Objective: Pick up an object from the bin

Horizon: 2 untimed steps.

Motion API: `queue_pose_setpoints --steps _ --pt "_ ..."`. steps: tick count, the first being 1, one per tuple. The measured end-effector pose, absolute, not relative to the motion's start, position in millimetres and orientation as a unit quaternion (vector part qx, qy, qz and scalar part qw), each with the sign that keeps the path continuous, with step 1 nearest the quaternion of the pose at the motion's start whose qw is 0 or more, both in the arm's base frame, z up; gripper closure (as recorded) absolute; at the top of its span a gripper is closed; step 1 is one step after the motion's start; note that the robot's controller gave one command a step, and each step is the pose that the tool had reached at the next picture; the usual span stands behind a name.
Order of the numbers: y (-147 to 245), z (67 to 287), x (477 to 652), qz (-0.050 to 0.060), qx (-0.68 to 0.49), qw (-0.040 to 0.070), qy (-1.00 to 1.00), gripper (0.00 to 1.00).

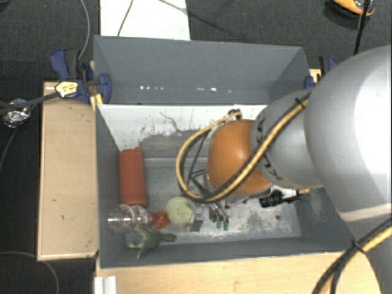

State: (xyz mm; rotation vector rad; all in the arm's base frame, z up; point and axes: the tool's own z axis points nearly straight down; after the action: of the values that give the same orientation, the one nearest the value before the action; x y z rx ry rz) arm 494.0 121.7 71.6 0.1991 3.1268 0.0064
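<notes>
My claw [211, 218] down by the pale green ball [178, 212]
I hang low near the front wall of the bin [245, 250], the ball just beside me toward the left wall. How far my claw is open I cannot tell.

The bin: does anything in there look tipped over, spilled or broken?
Nothing looks spilled or broken. A clear bottle lies on its side at the bin's left, below a red cylinder, near a pale green ball.
</notes>
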Motion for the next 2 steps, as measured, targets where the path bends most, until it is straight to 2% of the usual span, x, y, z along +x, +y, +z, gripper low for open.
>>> queue_pose_setpoints --steps 2 --pt "121.5 75.0 492.9 0.001 0.064 0.002 0.998 1.0"
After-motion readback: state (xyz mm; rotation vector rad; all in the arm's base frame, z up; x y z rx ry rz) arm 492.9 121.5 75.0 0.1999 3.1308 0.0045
